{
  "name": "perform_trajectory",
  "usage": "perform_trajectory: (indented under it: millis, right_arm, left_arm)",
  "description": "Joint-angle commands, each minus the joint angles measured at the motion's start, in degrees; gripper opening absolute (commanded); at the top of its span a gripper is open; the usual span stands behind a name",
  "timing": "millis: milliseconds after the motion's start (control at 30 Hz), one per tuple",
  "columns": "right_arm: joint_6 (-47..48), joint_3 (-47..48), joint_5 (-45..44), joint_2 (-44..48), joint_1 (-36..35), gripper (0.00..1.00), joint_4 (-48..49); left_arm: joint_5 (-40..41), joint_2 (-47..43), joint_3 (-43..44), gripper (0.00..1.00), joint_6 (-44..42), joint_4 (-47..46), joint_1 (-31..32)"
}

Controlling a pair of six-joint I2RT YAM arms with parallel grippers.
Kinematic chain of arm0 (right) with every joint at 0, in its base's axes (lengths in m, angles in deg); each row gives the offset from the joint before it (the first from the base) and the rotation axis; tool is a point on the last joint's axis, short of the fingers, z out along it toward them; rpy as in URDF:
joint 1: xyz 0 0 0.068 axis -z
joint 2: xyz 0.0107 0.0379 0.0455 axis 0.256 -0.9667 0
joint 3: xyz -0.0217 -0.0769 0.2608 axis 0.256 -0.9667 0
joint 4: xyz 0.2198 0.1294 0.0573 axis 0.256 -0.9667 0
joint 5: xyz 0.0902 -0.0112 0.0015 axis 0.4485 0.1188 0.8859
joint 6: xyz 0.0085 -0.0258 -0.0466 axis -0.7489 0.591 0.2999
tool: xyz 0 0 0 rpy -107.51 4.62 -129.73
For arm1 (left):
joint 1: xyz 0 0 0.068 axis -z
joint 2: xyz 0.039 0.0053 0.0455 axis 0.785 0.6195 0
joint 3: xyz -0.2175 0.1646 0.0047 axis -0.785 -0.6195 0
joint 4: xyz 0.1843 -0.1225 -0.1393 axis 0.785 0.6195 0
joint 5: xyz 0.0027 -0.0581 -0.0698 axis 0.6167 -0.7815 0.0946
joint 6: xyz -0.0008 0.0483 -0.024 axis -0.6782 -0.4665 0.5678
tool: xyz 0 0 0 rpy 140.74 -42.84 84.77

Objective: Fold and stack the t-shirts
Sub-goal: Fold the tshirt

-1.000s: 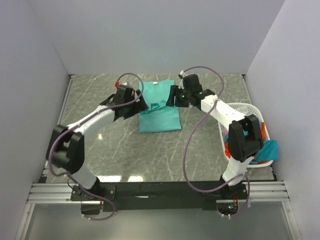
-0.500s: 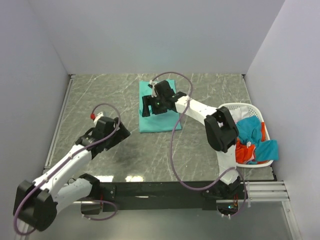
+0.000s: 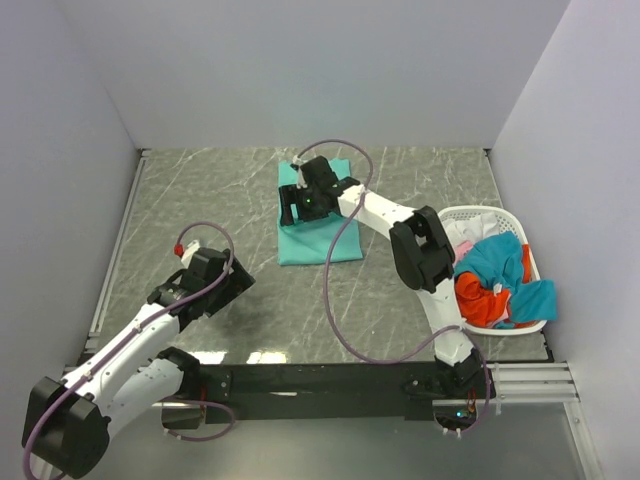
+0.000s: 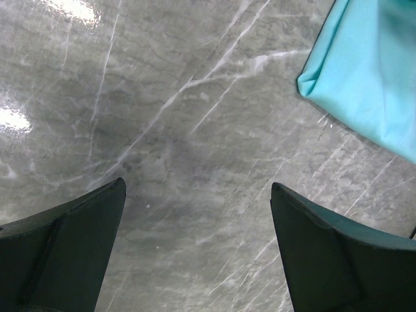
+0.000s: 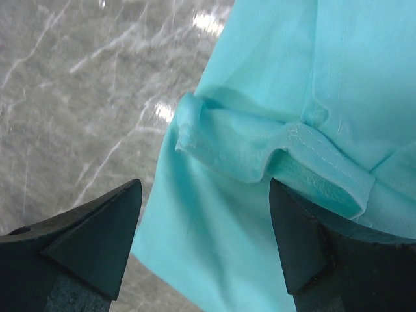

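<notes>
A grey, white-veined marble-look table (image 3: 420, 190) carried a folded teal-green cloth t-shirt (image 3: 305, 245). It lay flat directly beneath the right gripper (image 3: 295, 208), its rumpled sleeve hem between the spread fingers. Bare stone lay under the wide-spread left gripper (image 3: 240, 285), with one shirt corner ahead to its right. A white plastic lattice laundry basket (image 3: 470, 213) stood well apart from both grippers.

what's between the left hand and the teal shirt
Only bare grey marble tabletop between the left hand and the teal shirt, seen in the top external view.
</notes>
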Motion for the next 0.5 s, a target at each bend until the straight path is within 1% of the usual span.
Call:
perform_trajectory:
  millis: [0, 200, 233, 367, 433, 467]
  right_arm:
    - [0.5, 4.4, -1.6, -1.7, 1.3, 0.86, 1.5]
    - [-3.7, 11.0, 0.5, -5.8, 4.6, 0.86, 5.7]
    - [-4.4, 14.5, 0.6, -6.6, 5.6, 0.86, 5.7]
    - [-3.6, 25.4, 1.5, -10.4, 7.3, 0.86, 2.1]
    - [-2.3, 27.4, 0.6, -9.5, 7.6, 0.86, 0.0]
    - [-1.8, 26.5, 0.2, -8.3, 7.5, 0.86, -0.1]
  left_arm:
    - [0.8, -0.1, 0.9, 1.0, 0.9, 0.4, -0.2]
    - [0.6, -1.9, 0.3, 0.99, 1.5, 1.0, -0.2]
    - [0.6, -2.5, 0.3, 0.99, 1.6, 1.4, -0.2]
    - [0.4, -3.5, 0.2, 0.99, 1.6, 1.8, -0.2]
    - [0.3, -3.9, 0.1, 0.99, 1.7, 1.7, -0.2]
    - [0.1, -4.0, 0.1, 0.99, 1.8, 1.4, -0.2]
